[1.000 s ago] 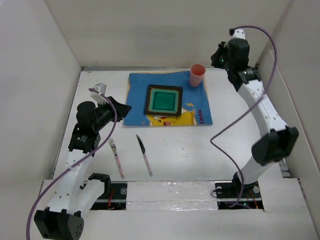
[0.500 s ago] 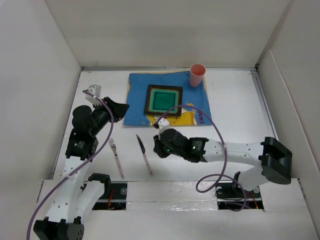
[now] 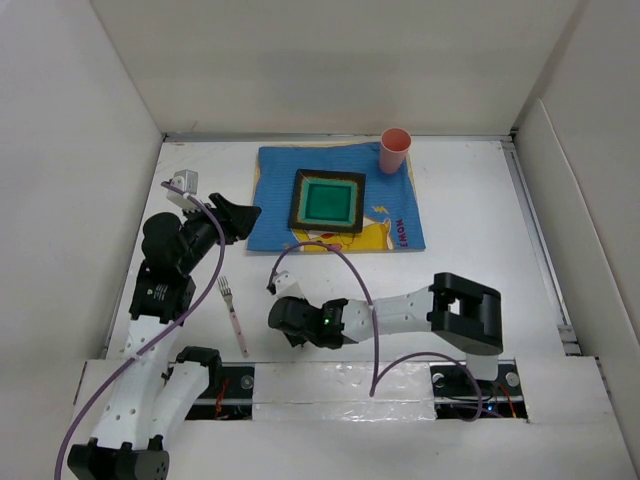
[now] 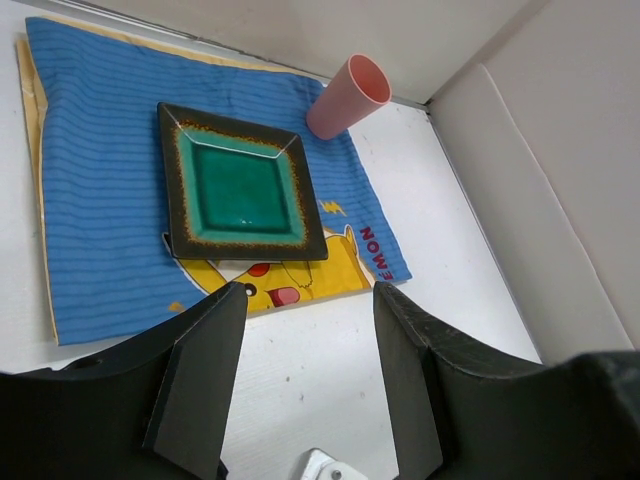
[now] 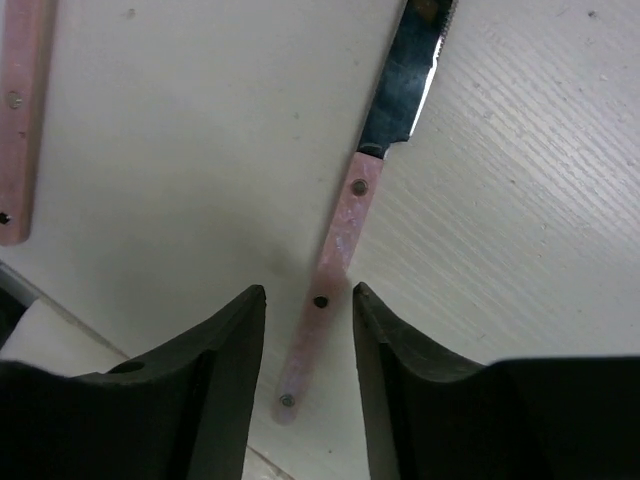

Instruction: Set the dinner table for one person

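The dinner table is a white top with a blue cartoon placemat at the back. On the mat sit a square green plate with a dark rim and a pink cup. A pink-handled fork lies near the front. My right gripper is open low over the table, its jaws on either side of the pink handle of the knife. In the top view that gripper hides the knife. My left gripper is open and empty, facing the plate and cup.
White panels wall the table on the left, back and right. The fork handle lies just left of my right gripper. My left gripper hovers by the placemat's left edge. The right arm's purple cable arches over the table's front middle.
The right arm has swung from the back right corner down to the knife at the front. Both grippers have gone from shut to open. The left arm has barely shifted.
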Available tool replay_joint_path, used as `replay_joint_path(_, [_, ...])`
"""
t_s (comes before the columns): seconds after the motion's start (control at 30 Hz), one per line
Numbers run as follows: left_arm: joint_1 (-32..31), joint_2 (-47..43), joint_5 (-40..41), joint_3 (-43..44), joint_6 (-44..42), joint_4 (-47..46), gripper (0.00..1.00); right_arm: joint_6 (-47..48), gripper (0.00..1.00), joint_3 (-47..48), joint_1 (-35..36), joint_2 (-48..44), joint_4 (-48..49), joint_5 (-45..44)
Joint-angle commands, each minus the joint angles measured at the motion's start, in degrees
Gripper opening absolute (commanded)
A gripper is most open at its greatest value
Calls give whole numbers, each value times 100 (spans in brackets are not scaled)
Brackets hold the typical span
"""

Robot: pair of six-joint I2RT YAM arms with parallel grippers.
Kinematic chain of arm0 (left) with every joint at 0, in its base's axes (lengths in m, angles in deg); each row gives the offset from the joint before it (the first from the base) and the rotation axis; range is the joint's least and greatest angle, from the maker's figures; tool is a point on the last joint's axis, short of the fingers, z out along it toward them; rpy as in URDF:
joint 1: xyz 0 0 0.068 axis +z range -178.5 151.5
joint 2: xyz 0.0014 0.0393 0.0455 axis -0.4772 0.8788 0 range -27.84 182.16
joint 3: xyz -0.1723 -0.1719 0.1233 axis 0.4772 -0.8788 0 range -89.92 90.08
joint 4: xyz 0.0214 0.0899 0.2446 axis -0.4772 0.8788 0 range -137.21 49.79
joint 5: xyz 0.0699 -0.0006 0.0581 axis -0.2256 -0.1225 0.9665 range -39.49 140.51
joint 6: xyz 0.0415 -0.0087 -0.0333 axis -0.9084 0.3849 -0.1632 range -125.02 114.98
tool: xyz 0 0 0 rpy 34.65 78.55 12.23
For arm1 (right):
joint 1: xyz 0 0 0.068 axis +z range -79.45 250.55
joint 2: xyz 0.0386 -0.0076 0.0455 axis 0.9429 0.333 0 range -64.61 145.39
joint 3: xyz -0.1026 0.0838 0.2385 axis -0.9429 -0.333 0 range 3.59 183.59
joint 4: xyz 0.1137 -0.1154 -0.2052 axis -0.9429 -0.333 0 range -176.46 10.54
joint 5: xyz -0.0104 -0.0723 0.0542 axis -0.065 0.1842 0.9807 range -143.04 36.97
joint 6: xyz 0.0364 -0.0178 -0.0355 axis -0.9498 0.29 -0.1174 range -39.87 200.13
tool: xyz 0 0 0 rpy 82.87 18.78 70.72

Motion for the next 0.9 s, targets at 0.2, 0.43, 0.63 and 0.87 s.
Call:
replay_joint_path(0.2, [39,-69,-131,82,-15,-214,50,-278,18,531,3,546,-500,-640])
replay_joint_path(0.43, [39,-43,-166,64,-6,-224,50,-304,0,365,-49,-533,-589,-1262])
replay_joint_path(0.63, [39,53,-385,-15,47,-250,50,353,0,-574,-1242,-2300,86,-924])
replay_joint_path(0.87, [39,62,-351,3,38,-382,50,908,0,-333,-3343,-1952,211,-113])
